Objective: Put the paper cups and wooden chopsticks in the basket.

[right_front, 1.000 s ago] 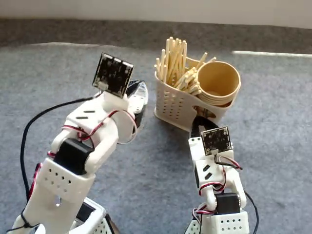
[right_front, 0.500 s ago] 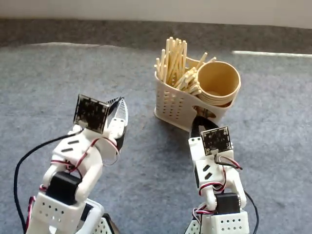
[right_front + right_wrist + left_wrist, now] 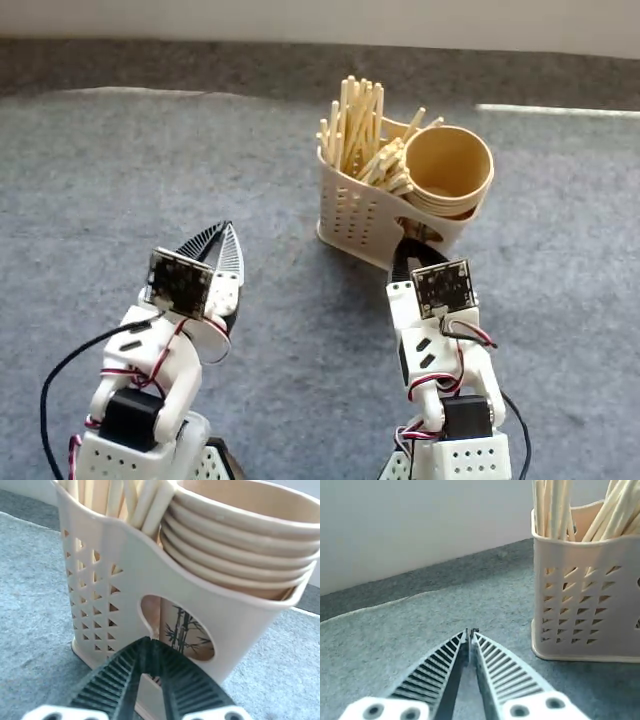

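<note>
We see the left gripper pressed together, empty, over carpet left of the basket. Chopsticks and cups sit inside it. Right gripper also closed, tips just beside its wall; right wrist view adds the oval cutout there.

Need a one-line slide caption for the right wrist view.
Right gripper, fingers shut, facing the basket holding stacked paper cups and wooden chopsticks.
</note>
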Robot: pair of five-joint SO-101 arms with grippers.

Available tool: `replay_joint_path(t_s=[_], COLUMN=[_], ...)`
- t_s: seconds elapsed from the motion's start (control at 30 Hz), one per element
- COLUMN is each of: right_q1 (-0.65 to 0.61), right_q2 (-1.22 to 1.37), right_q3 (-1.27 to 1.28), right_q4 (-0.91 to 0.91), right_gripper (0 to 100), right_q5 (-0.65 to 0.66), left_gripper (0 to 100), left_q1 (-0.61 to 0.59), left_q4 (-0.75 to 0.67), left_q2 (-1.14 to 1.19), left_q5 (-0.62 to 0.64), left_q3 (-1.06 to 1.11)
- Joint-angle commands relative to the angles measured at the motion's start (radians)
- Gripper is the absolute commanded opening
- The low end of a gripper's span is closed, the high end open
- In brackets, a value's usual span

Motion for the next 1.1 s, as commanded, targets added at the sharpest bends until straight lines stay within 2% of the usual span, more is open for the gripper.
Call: replay_joint_path(t_s=[0.0, 0.13, 0.47, 0.73, 0.83, 1.07], right_q1=[0.007, 0.008, 0.036, 0.093, 0.094, 0.094], right_q2=[-0.019, -0.019, -0.019, -0.019, -0.019, -0.019], right_q3=[0.099, 0.099, 0.090, 0.051, -0.004, -0.252], right_q4=[-0.035, -0.035, -0.030, -0.028, -0.013, 0.239], right_gripper=[0.5, 0.5, 0.5, 0.5, 0.5, 0.5], right_q5=[-0.002, -0.002, -0.002, -0.002, -0.006, -0.008], left_gripper=[3, 3, 3, 3, 3, 3], left_q1=[-0.051, -0.113, -0.114, -0.117, -0.117, -0.119], left_q4=[-0.018, -0.020, -0.025, -0.014, 0.089, 0.351], left_q2=[-0.076, -0.058, -0.058, -0.050, -0.051, -0.053], left_q5=[-0.032, -0.032, -0.037, -0.032, -0.032, -0.037], left_q3=[0.047, 0.088, 0.266, 0.266, 0.266, 0.266])
